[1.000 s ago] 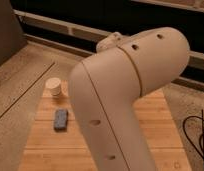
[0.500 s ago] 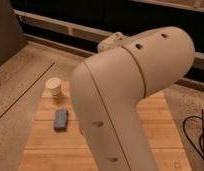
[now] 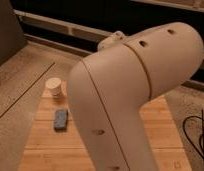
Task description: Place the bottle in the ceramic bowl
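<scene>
My own cream-coloured arm (image 3: 135,100) fills the near view, bending from bottom centre up to the right. Under it lies a wooden board (image 3: 42,147) on a speckled counter (image 3: 20,85). On the board's left lies a flat blue-grey block (image 3: 60,118). Beyond it, at the far left corner, stands a short white cup (image 3: 54,86). My gripper is out of view, so I cannot tell its state. The bottle and ceramic bowl are hidden.

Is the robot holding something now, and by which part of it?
It cannot be told: the gripper is out of sight, and the big arm covers most of the view.
</scene>
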You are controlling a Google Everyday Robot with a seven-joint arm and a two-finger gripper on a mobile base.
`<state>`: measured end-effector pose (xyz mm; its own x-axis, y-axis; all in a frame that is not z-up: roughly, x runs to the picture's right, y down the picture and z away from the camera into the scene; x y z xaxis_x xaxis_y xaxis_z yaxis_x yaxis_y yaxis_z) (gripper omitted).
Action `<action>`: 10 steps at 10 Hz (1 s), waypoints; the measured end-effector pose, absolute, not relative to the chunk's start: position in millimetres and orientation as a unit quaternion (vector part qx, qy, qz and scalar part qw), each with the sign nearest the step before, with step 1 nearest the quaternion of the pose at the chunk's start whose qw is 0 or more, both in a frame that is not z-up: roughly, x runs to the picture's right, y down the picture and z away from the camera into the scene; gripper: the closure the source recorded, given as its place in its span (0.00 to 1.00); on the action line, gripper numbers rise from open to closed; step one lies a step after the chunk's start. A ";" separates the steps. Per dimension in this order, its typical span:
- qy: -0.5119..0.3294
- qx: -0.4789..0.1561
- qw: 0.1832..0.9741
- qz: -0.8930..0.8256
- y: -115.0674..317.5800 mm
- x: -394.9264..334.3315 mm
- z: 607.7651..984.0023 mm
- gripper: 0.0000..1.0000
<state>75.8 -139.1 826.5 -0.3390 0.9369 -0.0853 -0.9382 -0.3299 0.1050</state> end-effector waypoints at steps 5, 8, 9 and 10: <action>0.082 0.031 0.542 0.836 -103.7 138.0 764.1 0.31; 0.084 0.053 0.531 0.841 -81.6 167.3 730.3 0.31; 0.081 0.056 0.529 0.843 -76.0 173.0 723.1 0.31; 0.079 0.058 0.529 0.843 -74.5 176.2 720.3 0.31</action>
